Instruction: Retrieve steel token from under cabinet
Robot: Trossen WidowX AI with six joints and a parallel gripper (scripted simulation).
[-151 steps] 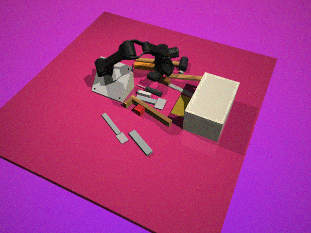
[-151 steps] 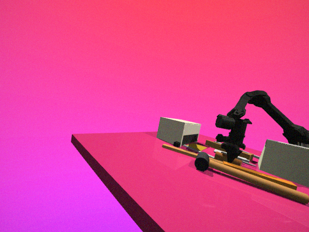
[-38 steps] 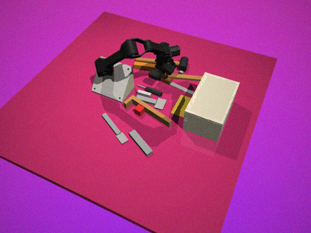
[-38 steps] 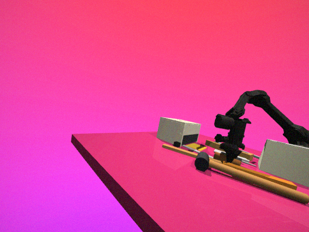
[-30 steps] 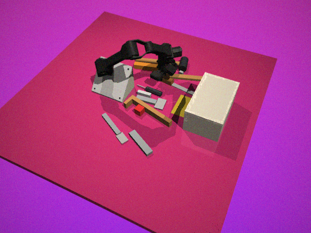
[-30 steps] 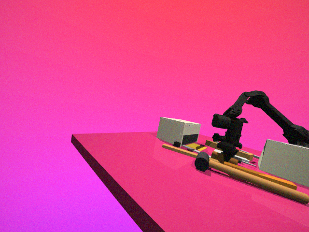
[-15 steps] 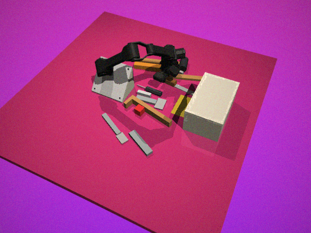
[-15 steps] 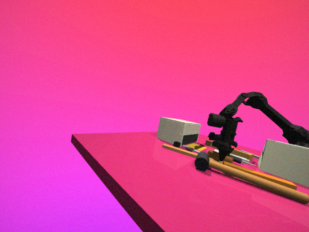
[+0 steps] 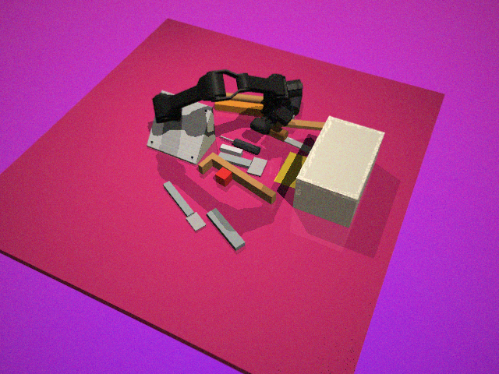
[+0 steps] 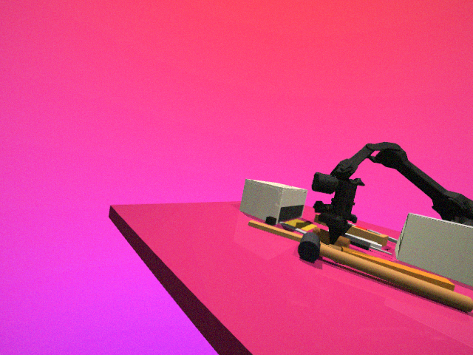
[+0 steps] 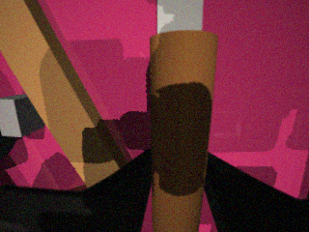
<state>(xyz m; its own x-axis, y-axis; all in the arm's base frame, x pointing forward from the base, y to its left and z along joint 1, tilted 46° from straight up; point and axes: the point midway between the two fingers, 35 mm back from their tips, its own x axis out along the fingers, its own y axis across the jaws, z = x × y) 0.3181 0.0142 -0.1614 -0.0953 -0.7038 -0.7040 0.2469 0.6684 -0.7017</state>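
Observation:
My gripper (image 9: 275, 127) (image 10: 335, 239) (image 11: 176, 156) is shut on the round brown wooden handle (image 9: 281, 134) (image 11: 183, 58) of a tool low over the table. The tool's flat steel blade (image 9: 296, 142) (image 11: 183, 12) points toward the cabinet; its far end lies in shadow, and I cannot tell whether it reaches under. The cream cabinet (image 9: 340, 157) (image 10: 259, 199) stands beyond, with a dark opening (image 10: 291, 213) low on its front. The yellow marked area (image 9: 284, 170) (image 10: 293, 222) lies before it, partly shadowed. The steel token cannot be made out.
A long wooden stick (image 9: 308, 124) (image 10: 275, 229) (image 11: 68, 97) lies beside the tool. A mallet (image 10: 308, 247) and an orange bar (image 9: 238, 105) lie behind. An L-shaped wooden bar (image 9: 245, 178), red block (image 9: 223, 175), screwdriver (image 9: 246, 146) and several grey pieces lie nearer the top camera.

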